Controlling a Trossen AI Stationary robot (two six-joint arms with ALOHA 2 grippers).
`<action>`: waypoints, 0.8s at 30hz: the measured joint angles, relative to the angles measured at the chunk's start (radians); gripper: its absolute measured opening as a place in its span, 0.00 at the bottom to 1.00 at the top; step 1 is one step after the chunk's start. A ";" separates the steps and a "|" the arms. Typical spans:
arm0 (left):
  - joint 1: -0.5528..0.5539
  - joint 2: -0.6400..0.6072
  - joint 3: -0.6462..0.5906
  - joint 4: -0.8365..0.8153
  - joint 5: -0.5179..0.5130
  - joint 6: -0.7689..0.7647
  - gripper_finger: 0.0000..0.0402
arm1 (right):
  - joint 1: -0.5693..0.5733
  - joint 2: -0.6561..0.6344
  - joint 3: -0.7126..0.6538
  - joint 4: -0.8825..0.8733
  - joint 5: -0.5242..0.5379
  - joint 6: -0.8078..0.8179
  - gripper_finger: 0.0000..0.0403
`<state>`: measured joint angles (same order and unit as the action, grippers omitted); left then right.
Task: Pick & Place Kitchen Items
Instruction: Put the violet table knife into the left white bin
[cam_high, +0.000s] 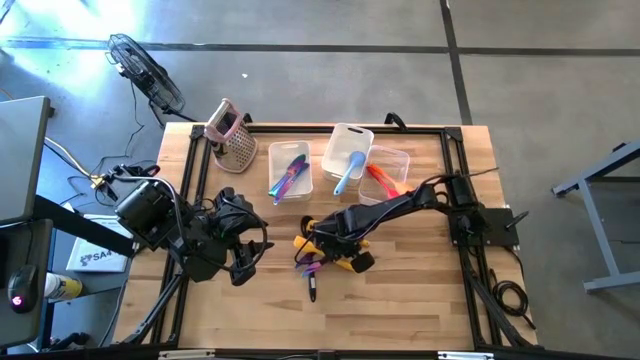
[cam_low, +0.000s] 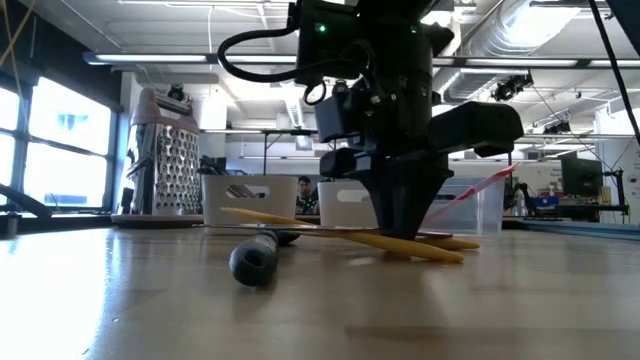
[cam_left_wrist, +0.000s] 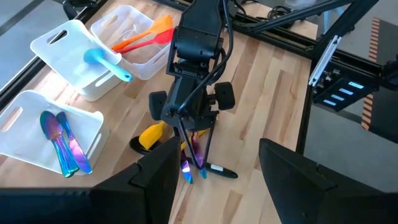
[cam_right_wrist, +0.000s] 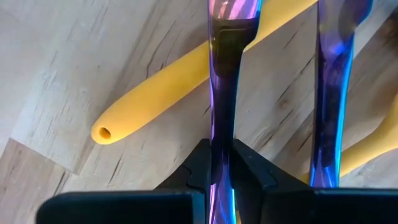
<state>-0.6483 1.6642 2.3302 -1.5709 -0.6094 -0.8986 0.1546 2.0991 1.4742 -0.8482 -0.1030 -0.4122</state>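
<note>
The right gripper (cam_right_wrist: 222, 167) is clenched on the slim iridescent purple-blue metal utensil handle (cam_right_wrist: 222, 81), which lies on the light wooden table (cam_high: 400, 290) across a matte yellow silicone spatula handle (cam_right_wrist: 155, 90), just in front of the clear plastic tubs (cam_high: 290, 170). The handle is judged light, stiff and slippery, best pinched mid-shaft. The left gripper (cam_left_wrist: 214, 171) waits released beside the pile.

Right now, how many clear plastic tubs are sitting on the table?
3, side by side in a row: the first tub, next to the grater, holds purple-blue cutlery; the middle tub holds a blue spatula; the last tub holds orange and red utensils.
</note>
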 joint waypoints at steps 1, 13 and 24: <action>0.000 0.000 0.000 0.000 0.000 0.000 0.53 | 0.001 0.000 0.000 0.000 0.000 0.000 0.07; 0.000 0.000 0.000 0.000 0.000 0.003 0.53 | 0.007 -0.018 -0.005 -0.074 -0.013 0.017 0.07; 0.000 0.005 0.001 0.000 0.014 0.032 0.53 | 0.051 -0.230 -0.004 -0.090 0.040 0.101 0.07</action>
<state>-0.6483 1.6693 2.3313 -1.5711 -0.5955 -0.8662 0.2052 1.8687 1.4701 -0.9378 -0.0628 -0.3112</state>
